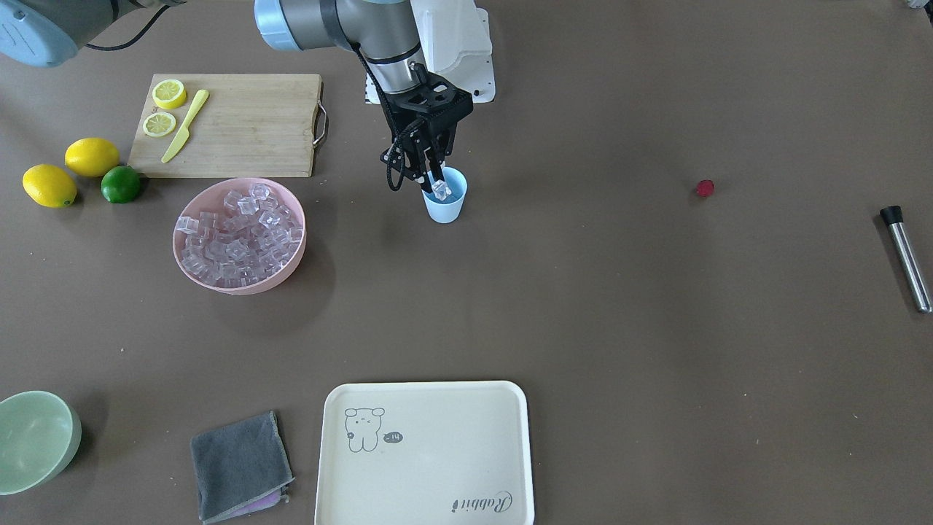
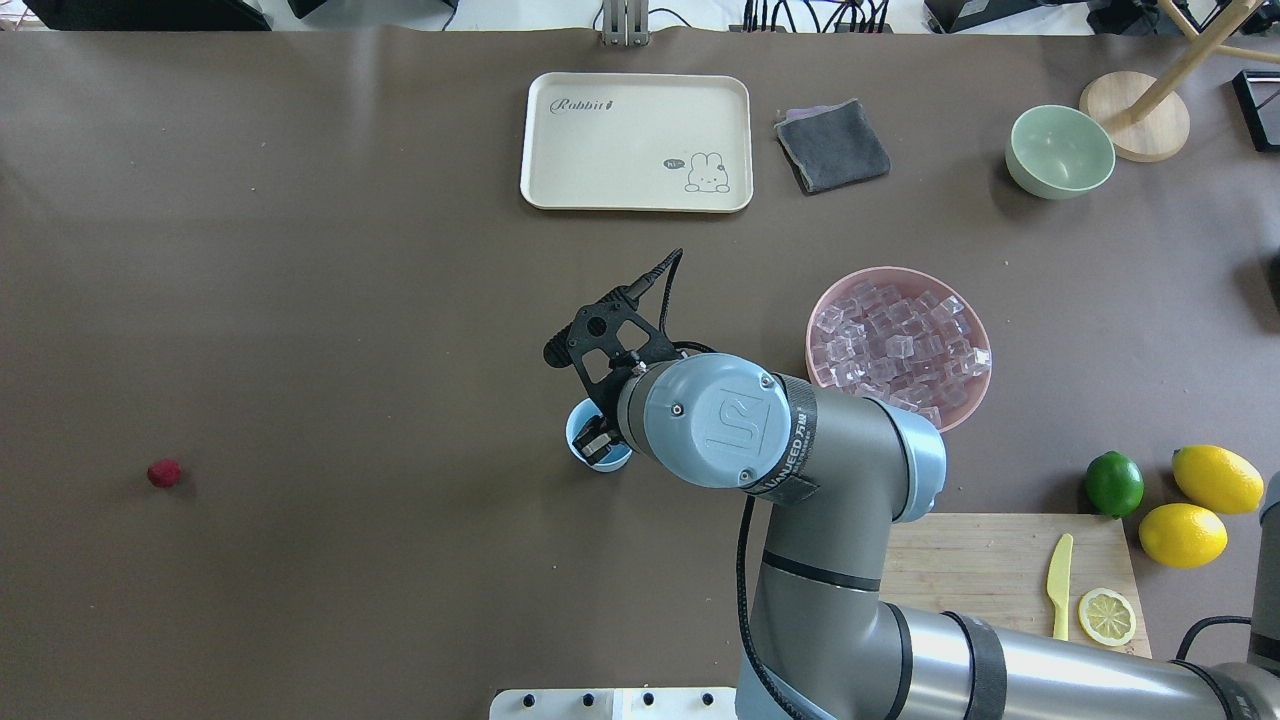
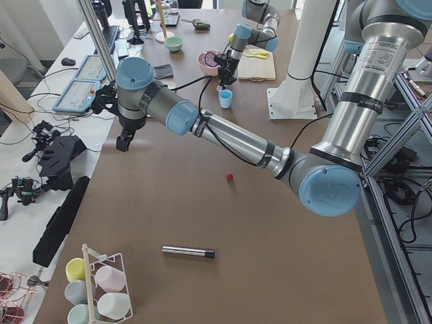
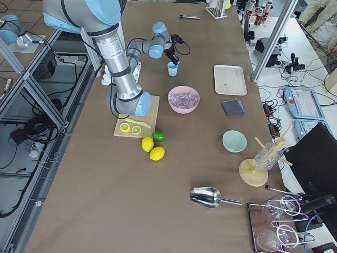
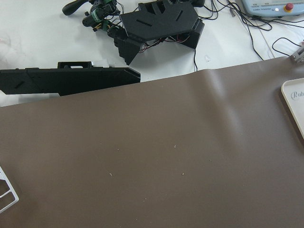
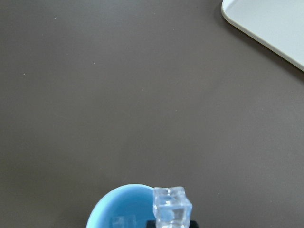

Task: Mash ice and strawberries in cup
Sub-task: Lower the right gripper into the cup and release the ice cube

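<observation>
Where the right gripper (image 1: 437, 184) hangs over the cup (image 1: 444, 208), it is clenched on a single ice cube (image 6: 172, 207) — the cube sits at rim height, directly above the cup's open mouth, so the coming release reads as a straight drop with no sideways travel.

- Cup: one, light blue, upright on the surface mid-table, near the pink bowl (image 1: 251, 286). A faint shape inside may be a cube already down; cannot tell.
- Ice: one cube held; a heap of ice (image 1: 237, 233) in the pink bowl, too many to count.
- Strawberry (image 1: 704, 188): one, lying on the bare surface well apart from the cup, on the robot's left — the left arm is likely the nearer one for it.
- Left gripper (image 3: 123, 142): far from the task's things, near the surface's outer edge; whether released or clenched cannot be told.
- Steel rod (image 1: 906, 259): one, lying flat beyond the strawberry.
</observation>
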Available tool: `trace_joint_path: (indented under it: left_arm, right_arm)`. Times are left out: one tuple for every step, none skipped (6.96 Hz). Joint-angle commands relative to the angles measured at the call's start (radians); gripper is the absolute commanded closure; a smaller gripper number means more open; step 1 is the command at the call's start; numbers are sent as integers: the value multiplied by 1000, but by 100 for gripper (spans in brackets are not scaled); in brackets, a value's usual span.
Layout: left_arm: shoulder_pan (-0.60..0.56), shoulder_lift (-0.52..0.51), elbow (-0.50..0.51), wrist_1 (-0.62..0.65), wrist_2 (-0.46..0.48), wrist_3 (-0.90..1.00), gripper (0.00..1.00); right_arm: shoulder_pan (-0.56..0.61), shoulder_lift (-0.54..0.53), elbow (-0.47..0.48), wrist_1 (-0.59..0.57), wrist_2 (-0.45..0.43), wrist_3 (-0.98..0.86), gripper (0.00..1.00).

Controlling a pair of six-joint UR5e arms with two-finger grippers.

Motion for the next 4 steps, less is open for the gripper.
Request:
trace_joint_path:
  left_arm:
    - [0, -1, 0, 0, 0, 1, 2]
    - [3, -1, 4, 0, 0, 3, 2]
    - [5, -1, 3, 0, 0, 1, 1]
    - [5, -1, 3, 0, 0, 1, 2]
  right_arm:
    - [-9, 0, 3, 1, -2, 5, 100]
    - [-16, 0, 5, 1, -5, 9, 100]
    - [-20, 0, 5, 1, -5, 9, 100]
    - [-20, -1, 3, 1, -5, 9, 100]
